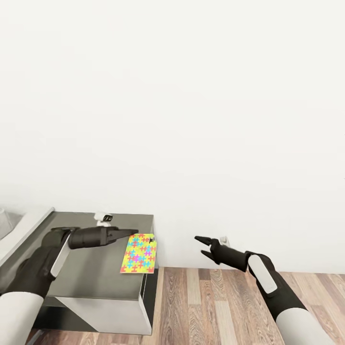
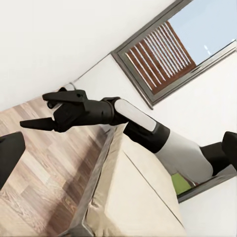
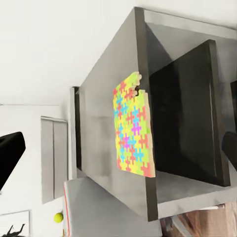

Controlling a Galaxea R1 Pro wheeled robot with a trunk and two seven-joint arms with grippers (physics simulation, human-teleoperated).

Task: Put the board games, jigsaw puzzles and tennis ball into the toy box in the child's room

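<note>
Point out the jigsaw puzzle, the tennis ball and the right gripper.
Jigsaw puzzle [image 1: 139,254]: head view, middle of the coloured sheet.
Tennis ball [image 3: 59,217]: right wrist view, centre of the small yellow-green ball.
Right gripper [image 1: 201,245]: head view, midway between the two dark fingertips.

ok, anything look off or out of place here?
Yes: a jigsaw puzzle sits at the edge of the dark-topped cabinet, not on the table, apparently overhanging it. The left hand is at its top edge; whether it grips is unclear.
</note>
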